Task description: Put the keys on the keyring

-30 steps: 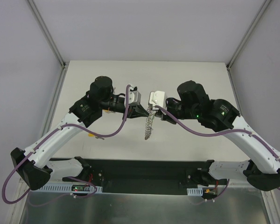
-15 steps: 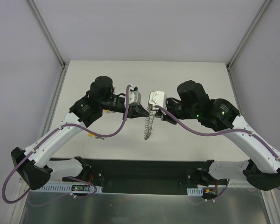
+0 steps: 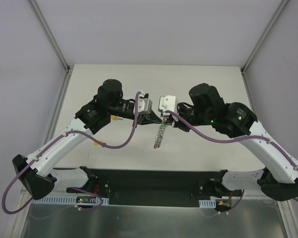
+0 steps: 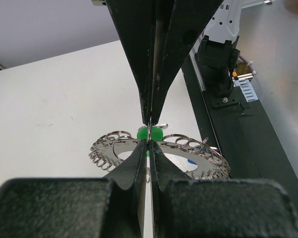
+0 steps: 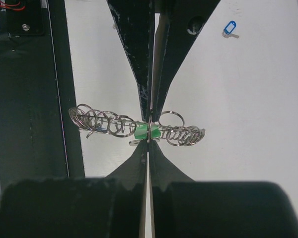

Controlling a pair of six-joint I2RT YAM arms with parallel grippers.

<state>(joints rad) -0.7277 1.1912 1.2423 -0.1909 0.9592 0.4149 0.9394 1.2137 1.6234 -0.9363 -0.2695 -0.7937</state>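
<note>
The left tool (image 4: 149,135) is pressed fully closed, its fingers meeting in a thin slit. At their tip sits the head of a green key (image 4: 156,133). I judge that it pinches the keyring by one of its loops, so that the key can be worked onto it. The right tool (image 5: 149,130) is likewise fully closed and meets the same spot from the other side. It appears to clamp the keyring (image 5: 114,125) by its rim, which would stop the ring swinging while the key is fed in, though the 2 tips lie so close together that which one grips what is not certain. Holding both things up in the air between the 2 arms, rather than flat on the bench (image 3: 198,84), leaves room all around the rim. The keyring hangs above the middle of the bench, trailing from the tips toward the near edge in the top view. It is a flat grey metal piece with open cut-outs, and its edge is lined with many small wire loops that overlap like a coil. The right wrist view shows it nearly edge-on, the left wrist view more from its face. A speck of blue shows on it, too small to identify. 1 blue key (image 5: 229,28) lies alone on the bench, well apart from the ring and not yet threaded.
</note>
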